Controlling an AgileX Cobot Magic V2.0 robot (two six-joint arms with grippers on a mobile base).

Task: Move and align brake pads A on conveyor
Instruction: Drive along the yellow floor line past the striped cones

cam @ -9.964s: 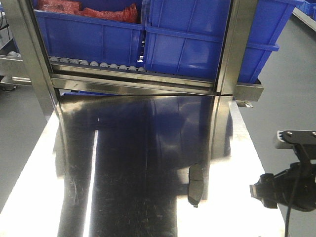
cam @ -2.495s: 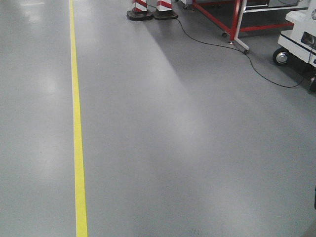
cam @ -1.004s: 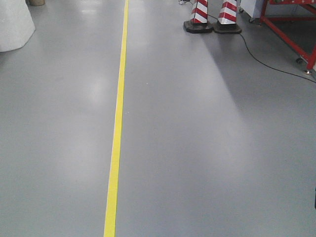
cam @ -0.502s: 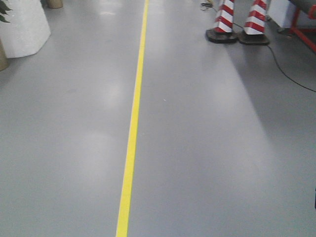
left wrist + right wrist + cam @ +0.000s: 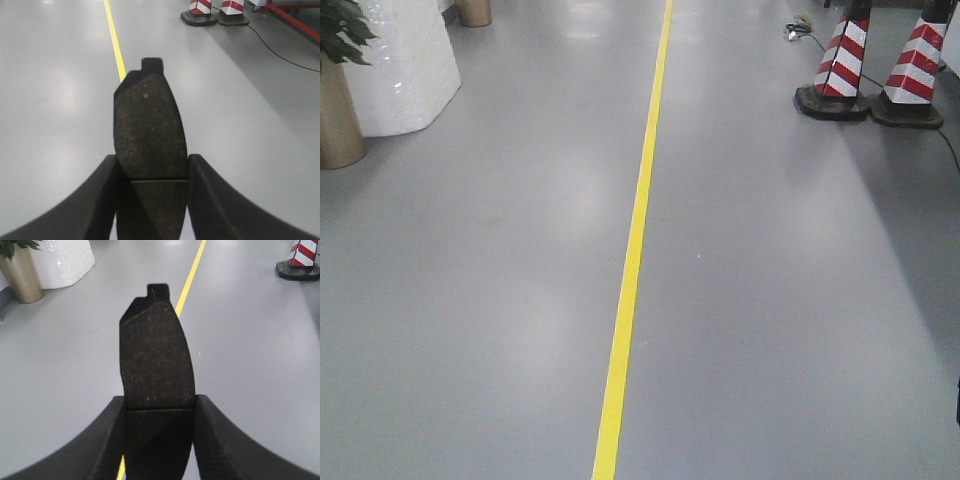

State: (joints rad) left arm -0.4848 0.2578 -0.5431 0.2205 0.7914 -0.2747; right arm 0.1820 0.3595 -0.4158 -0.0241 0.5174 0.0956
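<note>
Left gripper [image 5: 152,160] is clamped on a brake pad [image 5: 149,125]: the two black fingers [image 5: 100,200] press its long edges near the centre groove. The pad stands on end, friction face to the camera, its backing-plate tab at the top. The yellow line [image 5: 114,37] on the grey floor [image 5: 50,100] runs straight behind this pad and disappears at its top edge.

Right gripper [image 5: 160,400] has the same hold on a second brake pad [image 5: 156,352], with its fingers [image 5: 107,440] tight against both sides, pad on end, tab up. The yellow line passes behind this pad too and shows again just below, by the left finger.

In the front view both pads are out of frame. The line runs up the middle of the floor there. Two red-and-white cones [image 5: 865,65] stand well right of the line, with a black cable [image 5: 950,145] beside them. A white planter [image 5: 405,65] and a gold pot [image 5: 338,115] sit well left of it.
</note>
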